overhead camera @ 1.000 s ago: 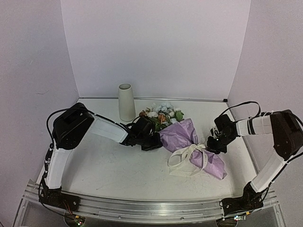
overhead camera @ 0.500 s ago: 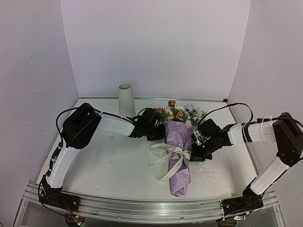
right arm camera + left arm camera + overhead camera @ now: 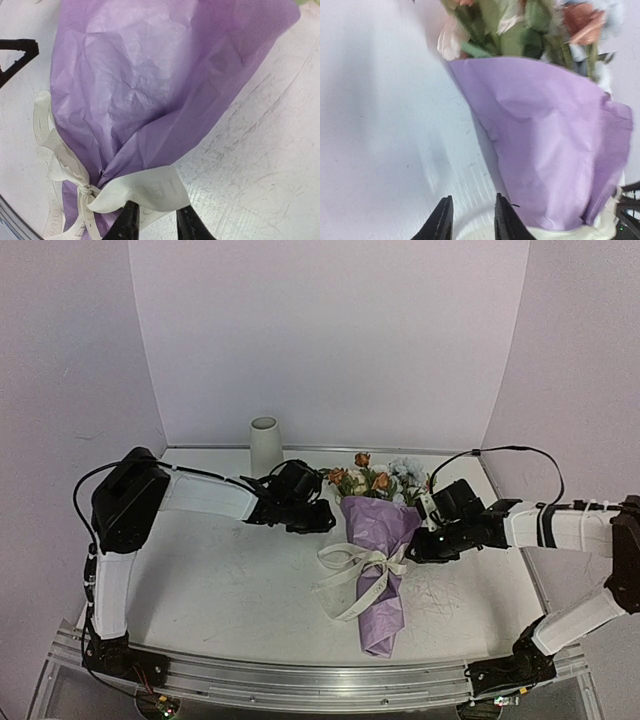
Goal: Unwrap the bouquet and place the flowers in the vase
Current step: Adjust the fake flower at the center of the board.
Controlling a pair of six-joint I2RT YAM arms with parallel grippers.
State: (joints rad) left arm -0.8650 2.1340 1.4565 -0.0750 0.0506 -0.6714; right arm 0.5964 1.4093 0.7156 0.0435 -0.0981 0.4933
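Top external view: the bouquet [image 3: 380, 540] lies on the table [image 3: 230, 580] right of centre, its flowers [image 3: 375, 478] toward the far edge. The vase [image 3: 265, 445] stands upright at the far edge, left of them. Flanking the bouquet, the left gripper [image 3: 473, 200] and right gripper [image 3: 156, 206] are each slightly parted and grip nothing. The ribbon [image 3: 150, 190] lies at the right gripper's tips. The left wrist view is blurred, with the blooms cut off at its top.
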